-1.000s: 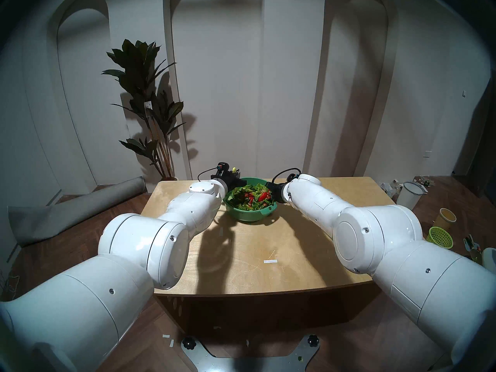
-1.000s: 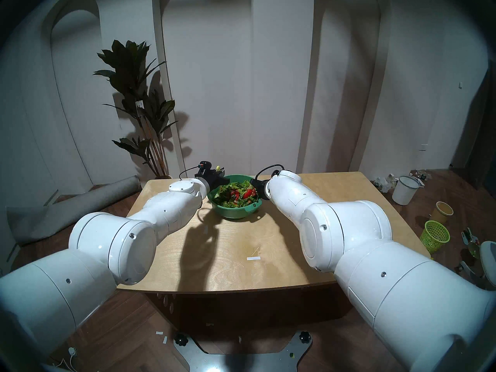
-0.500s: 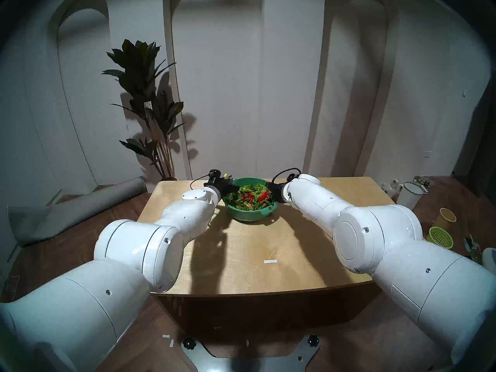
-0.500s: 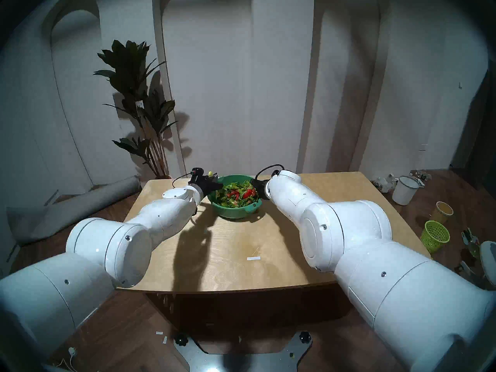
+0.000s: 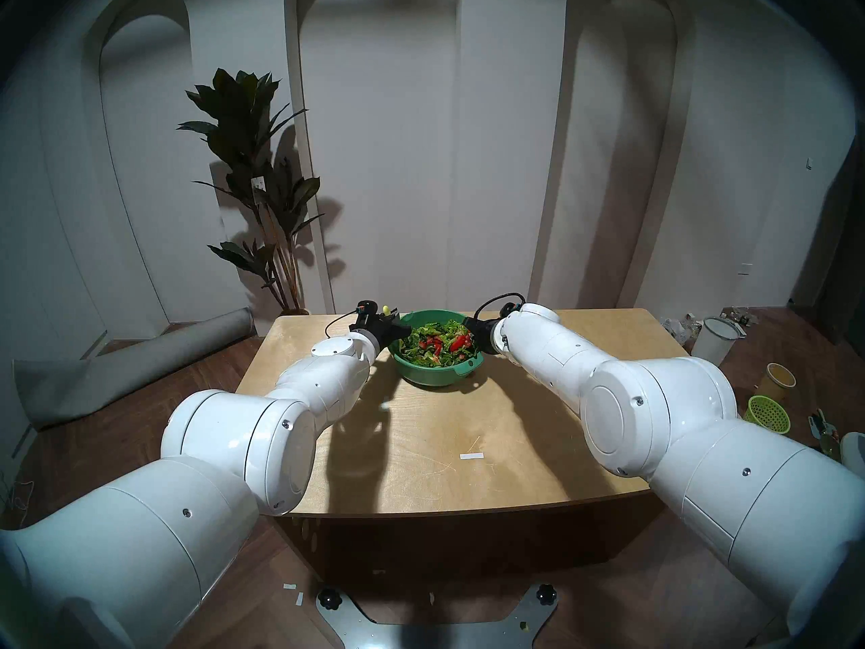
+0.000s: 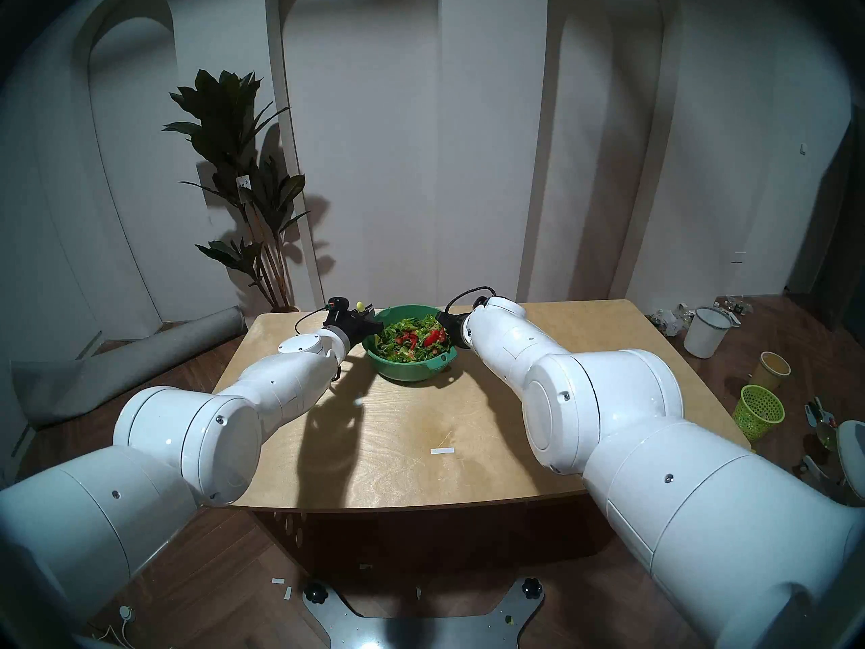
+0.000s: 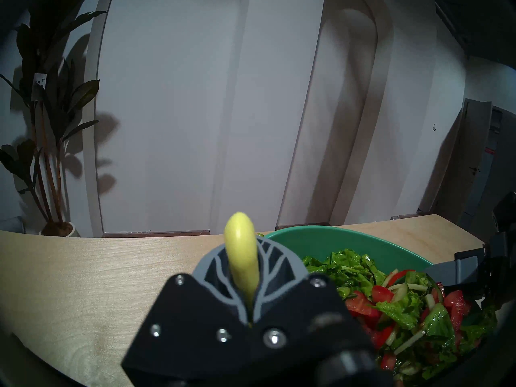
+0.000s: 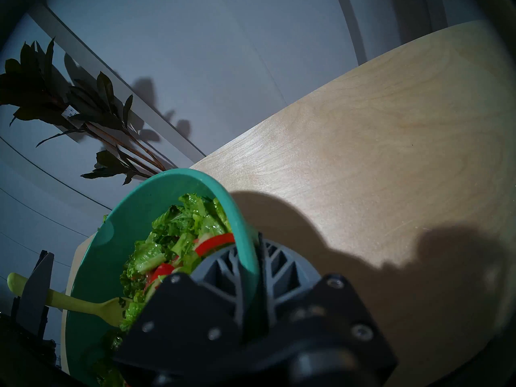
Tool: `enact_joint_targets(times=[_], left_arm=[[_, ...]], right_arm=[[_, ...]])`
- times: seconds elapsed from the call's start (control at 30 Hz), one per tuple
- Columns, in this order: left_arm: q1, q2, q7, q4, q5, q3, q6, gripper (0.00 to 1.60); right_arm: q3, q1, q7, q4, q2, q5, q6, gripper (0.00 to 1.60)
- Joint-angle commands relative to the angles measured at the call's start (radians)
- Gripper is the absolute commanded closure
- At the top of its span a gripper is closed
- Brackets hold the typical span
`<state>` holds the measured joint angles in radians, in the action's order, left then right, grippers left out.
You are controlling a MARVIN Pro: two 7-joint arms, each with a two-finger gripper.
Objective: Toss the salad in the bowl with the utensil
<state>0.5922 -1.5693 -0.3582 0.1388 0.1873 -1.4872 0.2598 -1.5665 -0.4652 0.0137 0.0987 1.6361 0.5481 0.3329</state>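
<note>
A teal bowl [image 5: 437, 374] of salad [image 5: 437, 346] sits on the far half of a wooden table [image 5: 468, 428]. The left gripper [image 7: 245, 269], at the bowl's nine o'clock edge, is clamped on a yellow-green fork [image 8: 92, 305]; its handle rises out of the gripper away from the bowl while the tines point toward three o'clock, into the leaves. The right gripper [image 8: 251, 263], at three o'clock, pinches the bowl's rim. The left arm is the nearer one for stirring. A small tag on the plant [image 5: 257, 184] is unreadable.
</note>
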Motion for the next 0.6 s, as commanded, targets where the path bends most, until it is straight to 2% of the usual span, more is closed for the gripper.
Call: enact_joint_targets(times=[0.0, 0.57], left_arm=[[0.065, -0.022, -0.012, -0.019, -0.018, 0.021, -0.013, 1.6], [0.127, -0.021, -0.078, -0.002, -0.006, 0.038, -0.03, 1.6]], right_arm=[[-0.002, 0.039, 0.009, 0.032, 0.004, 0.002, -0.011, 1.31], [-0.002, 0.039, 0.009, 0.031, 0.004, 0.002, -0.011, 1.31]])
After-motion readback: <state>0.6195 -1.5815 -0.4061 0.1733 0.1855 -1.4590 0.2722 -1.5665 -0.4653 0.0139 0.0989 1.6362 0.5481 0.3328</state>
